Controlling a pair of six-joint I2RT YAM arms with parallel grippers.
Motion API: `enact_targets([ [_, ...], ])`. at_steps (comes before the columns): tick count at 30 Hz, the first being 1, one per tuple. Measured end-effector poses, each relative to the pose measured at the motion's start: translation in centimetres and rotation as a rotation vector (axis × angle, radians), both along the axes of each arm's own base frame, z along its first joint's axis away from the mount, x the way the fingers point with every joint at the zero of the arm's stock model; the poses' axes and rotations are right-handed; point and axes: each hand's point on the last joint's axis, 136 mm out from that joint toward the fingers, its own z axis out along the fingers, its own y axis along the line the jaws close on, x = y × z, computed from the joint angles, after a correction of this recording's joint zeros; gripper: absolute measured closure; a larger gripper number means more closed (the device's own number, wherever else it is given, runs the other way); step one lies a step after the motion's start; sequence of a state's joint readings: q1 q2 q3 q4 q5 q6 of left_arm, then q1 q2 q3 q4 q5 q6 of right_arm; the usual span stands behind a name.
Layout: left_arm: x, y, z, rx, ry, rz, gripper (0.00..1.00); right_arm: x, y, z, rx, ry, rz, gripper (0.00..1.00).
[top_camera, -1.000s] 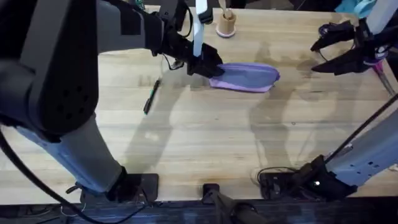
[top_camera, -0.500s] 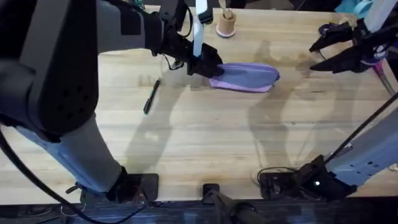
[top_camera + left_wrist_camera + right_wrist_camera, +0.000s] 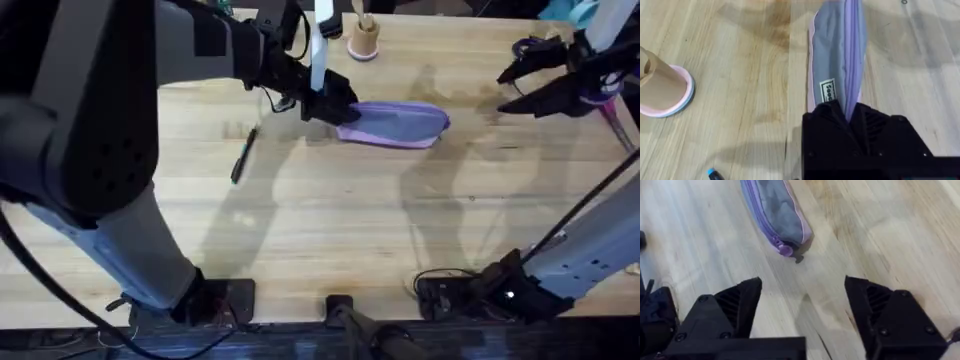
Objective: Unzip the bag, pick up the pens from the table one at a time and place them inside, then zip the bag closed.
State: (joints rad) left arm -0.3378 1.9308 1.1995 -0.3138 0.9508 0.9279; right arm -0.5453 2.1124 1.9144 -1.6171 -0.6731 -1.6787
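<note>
Your left pincer [image 3: 852,117] is pinching the bag's [image 3: 395,122] near end; your right pincer [image 3: 802,312] is hanging spread, well apart from it.

Pale wooden table [image 3: 330,230] of joined planks, grain plain, faint satin sheen under the light. Soft matt cloth pencil pouch [image 3: 395,123], lavender with grey panels, a small sewn label [image 3: 829,92] and a purple zipper line [image 3: 761,217] along its length. Matt black plastic on the left gripper [image 3: 852,112] and right gripper [image 3: 802,312], ribbed on the inner faces. Slim dark pen [image 3: 243,155], slightly glossy. Tan, smooth-looking cup [image 3: 662,87] with a pink rim at the base.
</note>
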Motion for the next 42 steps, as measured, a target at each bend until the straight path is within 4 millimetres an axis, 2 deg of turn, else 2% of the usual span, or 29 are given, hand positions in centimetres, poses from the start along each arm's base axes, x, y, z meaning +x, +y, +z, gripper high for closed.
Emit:
enact_targets([
  [2,0.0,0.0,0.0,0.0,0.0,0.0,0.959,0.0,0.0,0.0,0.0,-0.001,0.001,0.036],
  [4,0.0,0.0,0.0,0.0,0.0,0.0,0.959,0.0,0.1,0.0,0.001,0.003,-0.001,0.172],
  [5,0.0,0.0,0.0,0.0,0.0,0.0,0.959,0.0,0.1,0.0,0.001,0.002,-0.001,0.209],
  [7,0.0,0.0,0.0,0.0,0.0,0.0,0.959,0.0,0.2,0.0,0.001,0.002,0.002,0.183],
  [9,0.0,0.0,0.0,0.0,0.0,0.0,0.959,0.0,0.2,0.0,0.0,-0.002,0.007,0.027],
  [11,0.0,0.0,0.0,0.0,0.0,0.0,0.959,0.1,0.3,0.0,0.002,-0.004,0.009,0.006],
  [26,0.0,0.0,0.0,0.0,0.0,0.0,0.959,-2.2,2.2,-2.3,0.096,0.046,0.067,0.006],
  [32,0.0,0.0,0.0,0.0,-0.001,0.0,0.959,-2.8,4.2,-3.4,0.119,0.06,0.131,0.006],
  [42,0.0,0.0,0.0,0.0,0.0,0.0,0.958,-3.2,8.0,-6.5,0.101,0.062,0.256,0.006],
])
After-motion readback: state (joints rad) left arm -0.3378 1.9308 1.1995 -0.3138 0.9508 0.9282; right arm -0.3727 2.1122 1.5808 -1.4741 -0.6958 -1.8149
